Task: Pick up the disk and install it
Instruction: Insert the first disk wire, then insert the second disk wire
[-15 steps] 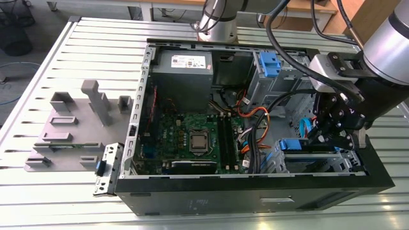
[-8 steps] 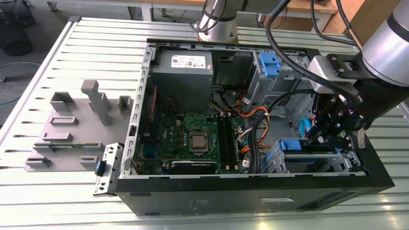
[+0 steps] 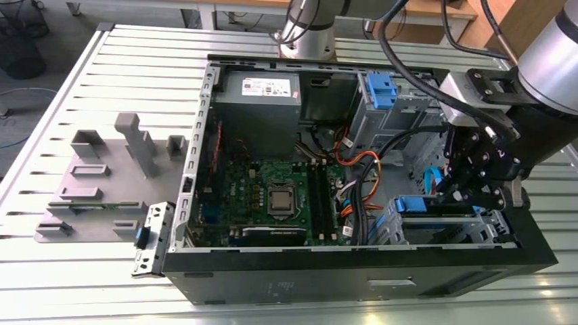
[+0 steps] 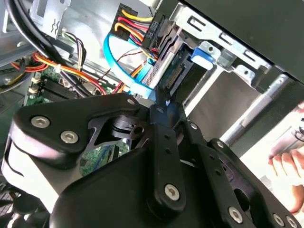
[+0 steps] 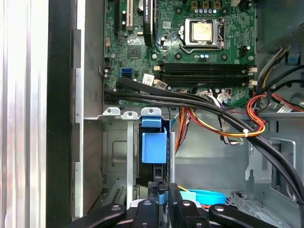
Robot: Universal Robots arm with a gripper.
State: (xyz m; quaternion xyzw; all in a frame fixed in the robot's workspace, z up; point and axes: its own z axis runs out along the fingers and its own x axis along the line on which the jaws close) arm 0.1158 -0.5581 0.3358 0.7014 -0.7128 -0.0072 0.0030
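Note:
The disk (image 3: 417, 205) stands on edge in the lower drive cage (image 3: 451, 230) at the front corner of the open computer case. Its blue carrier tab (image 5: 154, 145) points toward the motherboard. In the second wrist view the disk's connector end (image 4: 176, 71) and blue frame (image 4: 202, 54) sit in the metal cage. My gripper (image 3: 456, 198) reaches down into the case at the exterior view's right. Its black fingers (image 5: 153, 191) are closed narrowly on the disk's outer edge, and the gripper (image 5: 163, 192) is lined up with the slot.
Black and orange cable bundles (image 5: 204, 102) cross just beyond the cage, and a light blue data cable (image 4: 118, 66) loops beside it. The power supply (image 3: 262, 88) and a blue bracket (image 3: 381, 91) sit at the case's far end. A grey fixture (image 3: 108, 176) lies on the table. A person's hand (image 4: 289, 164) is outside the case.

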